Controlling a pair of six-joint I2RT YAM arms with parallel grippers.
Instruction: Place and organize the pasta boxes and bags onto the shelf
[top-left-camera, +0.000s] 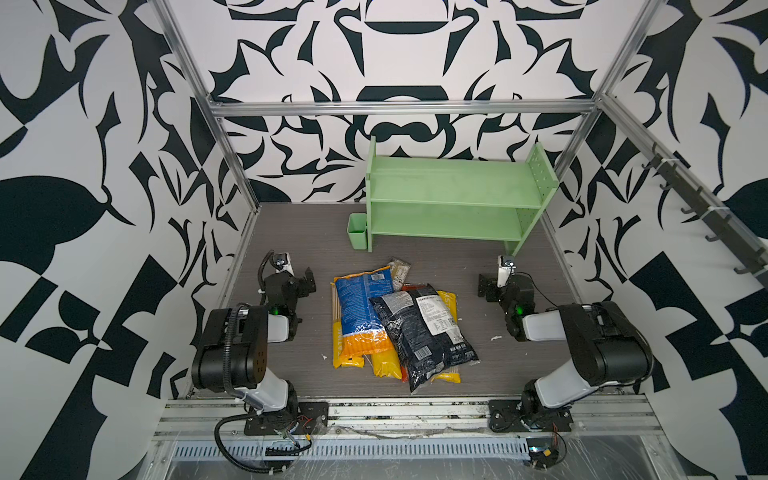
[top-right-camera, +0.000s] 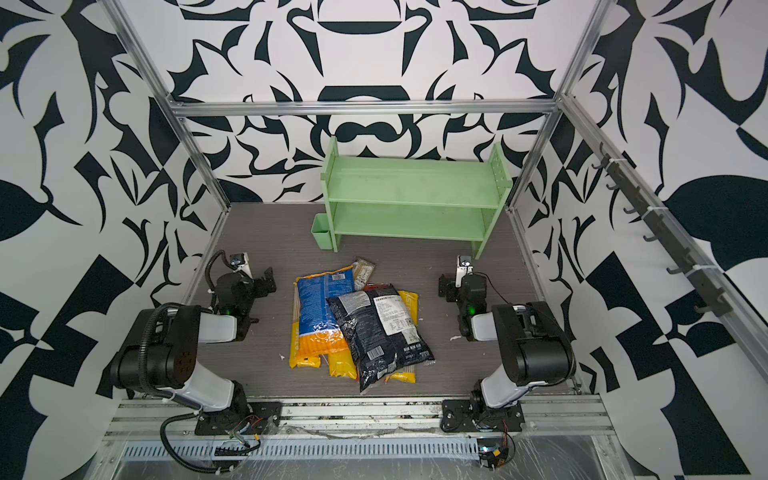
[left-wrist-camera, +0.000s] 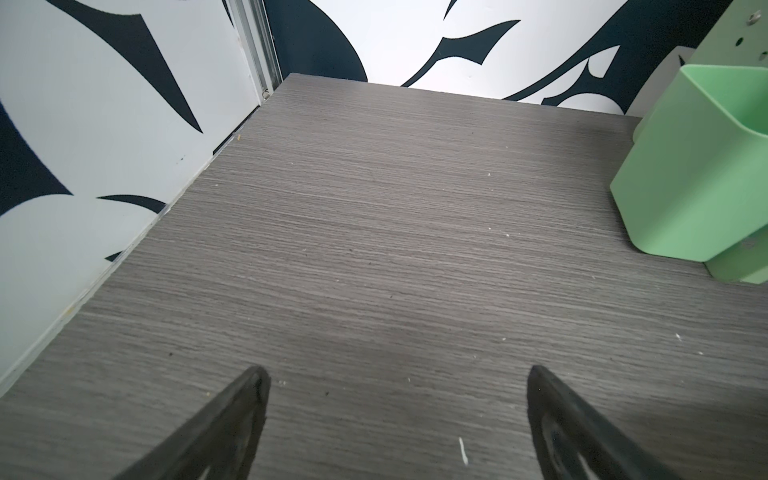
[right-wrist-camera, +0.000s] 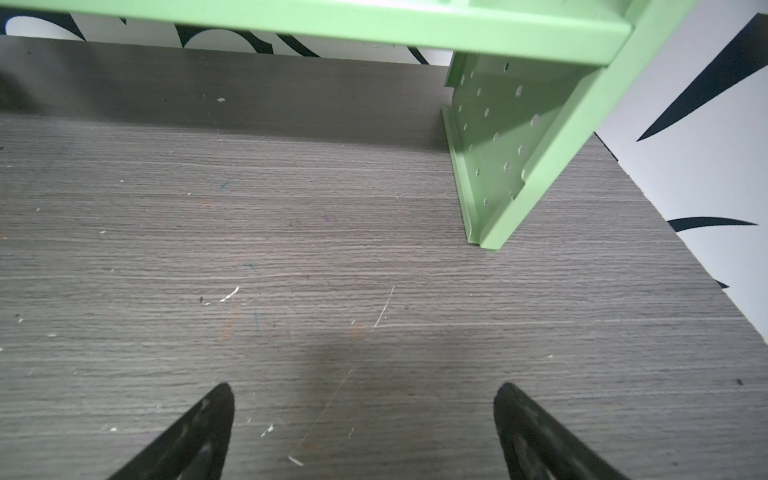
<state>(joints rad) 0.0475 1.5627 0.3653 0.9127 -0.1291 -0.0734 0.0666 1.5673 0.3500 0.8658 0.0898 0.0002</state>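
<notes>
Where blk bag (top-left-camera: 419, 332) overlaps, yellow pks (top-left-camera: 386, 366) mostly hidden, ends showing.

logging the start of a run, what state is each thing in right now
shelf, upright, both tiers bare
green cup, upright at shelf's side
yellow packs, lying flat, partly covered
blue-and-orange bag, flat on yellow packs
black bag, flat, topmost
left gripper, open, empty
right gripper, open, empty
</notes>
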